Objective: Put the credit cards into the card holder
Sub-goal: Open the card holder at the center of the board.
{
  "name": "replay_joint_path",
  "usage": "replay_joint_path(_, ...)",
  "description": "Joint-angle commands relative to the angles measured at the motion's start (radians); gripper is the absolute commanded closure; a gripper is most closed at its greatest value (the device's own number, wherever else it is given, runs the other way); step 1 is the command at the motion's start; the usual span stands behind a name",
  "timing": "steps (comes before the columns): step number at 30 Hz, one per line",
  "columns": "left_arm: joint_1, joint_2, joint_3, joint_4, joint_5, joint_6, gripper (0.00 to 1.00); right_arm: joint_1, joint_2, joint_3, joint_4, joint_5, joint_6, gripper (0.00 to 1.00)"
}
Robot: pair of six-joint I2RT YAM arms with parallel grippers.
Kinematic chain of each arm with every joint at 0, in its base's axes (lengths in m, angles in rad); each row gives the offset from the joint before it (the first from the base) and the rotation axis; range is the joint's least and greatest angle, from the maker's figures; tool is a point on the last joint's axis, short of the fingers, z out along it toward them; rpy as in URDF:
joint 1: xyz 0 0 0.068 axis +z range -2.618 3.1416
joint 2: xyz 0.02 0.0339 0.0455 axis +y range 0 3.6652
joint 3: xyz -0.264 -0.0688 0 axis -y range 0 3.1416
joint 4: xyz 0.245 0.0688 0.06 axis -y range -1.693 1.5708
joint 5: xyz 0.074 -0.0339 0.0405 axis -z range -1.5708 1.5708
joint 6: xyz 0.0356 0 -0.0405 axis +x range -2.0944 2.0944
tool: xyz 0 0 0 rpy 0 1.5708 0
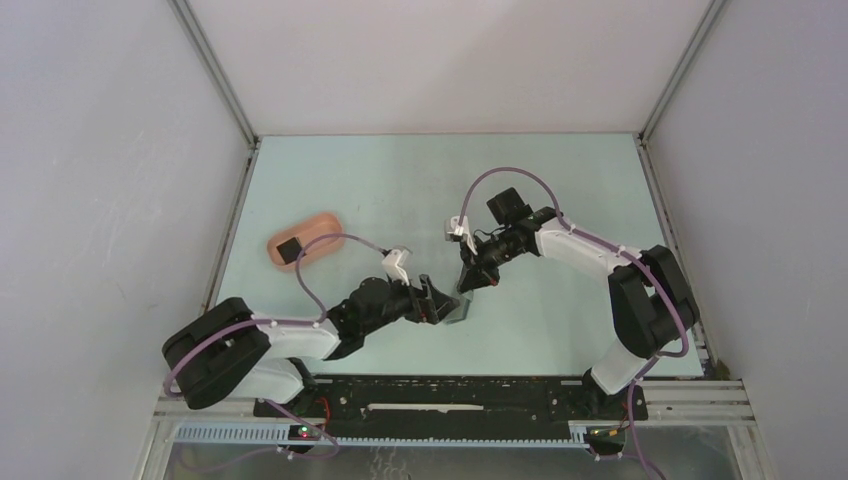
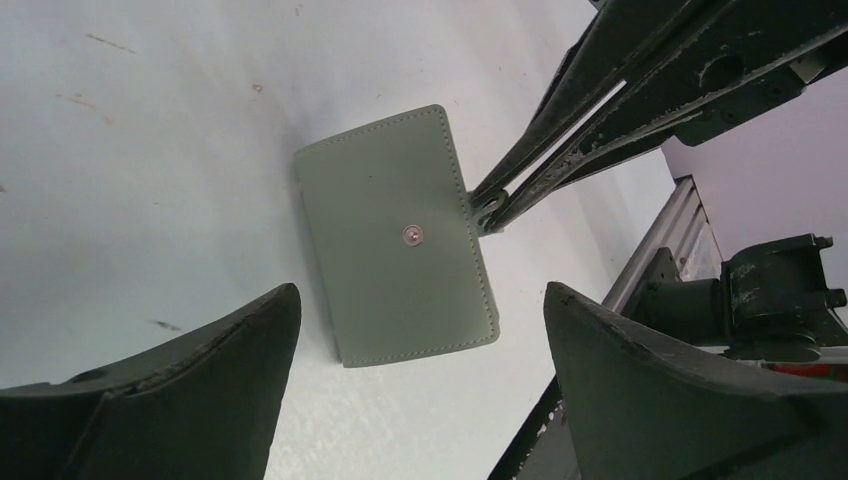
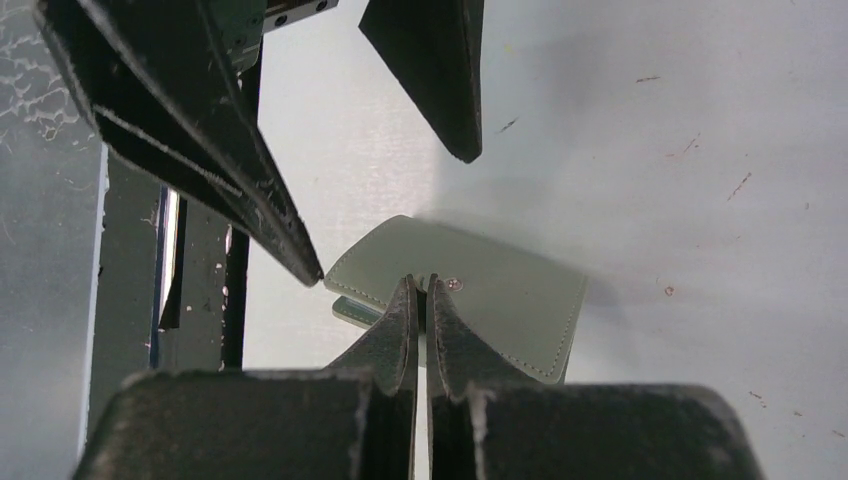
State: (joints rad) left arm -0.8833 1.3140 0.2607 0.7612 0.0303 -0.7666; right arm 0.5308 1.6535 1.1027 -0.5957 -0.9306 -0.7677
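Observation:
The card holder (image 1: 458, 310) (image 2: 400, 240) (image 3: 510, 290) is a grey-green stitched case with a small snap stud, held up above the table by my right gripper. My right gripper (image 1: 470, 285) (image 3: 420, 283) is shut, its tips pinching the small tab on the case's edge; a darker bluish layer peeks out under the top flap. My left gripper (image 1: 438, 303) (image 2: 422, 292) faces the case from the left with its jaws wide open and nothing between them. No credit cards show plainly in any view.
A pink oblong tray (image 1: 318, 228) sits at the left of the table with a small dark square thing (image 1: 290, 250) in it, too small to identify. The table's front rail (image 2: 660, 255) runs along its edge. White walls enclose the back and sides.

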Motion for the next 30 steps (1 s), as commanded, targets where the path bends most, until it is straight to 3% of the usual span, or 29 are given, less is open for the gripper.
replay_joint_path(1, -0.027, 0.029, 0.086, -0.055, -0.016, 0.056, 0.05, -0.006, 0.0, 0.038, 0.025, -0.034, 0.025, 1.0)
replay_joint_path(16, -0.098, 0.084, 0.232, -0.316, -0.154, 0.147, 0.12, -0.014, -0.009, 0.039, 0.03, -0.044, 0.035, 1.0)
replay_joint_path(25, -0.103, 0.096, 0.255, -0.372, -0.2, 0.155, 0.3, -0.018, -0.008, 0.038, 0.027, -0.043, 0.032, 1.0)
replay_joint_path(30, -0.103, 0.046, 0.234, -0.392, -0.223, 0.154, 0.32, -0.026, -0.006, 0.038, 0.016, -0.031, 0.019, 1.0)
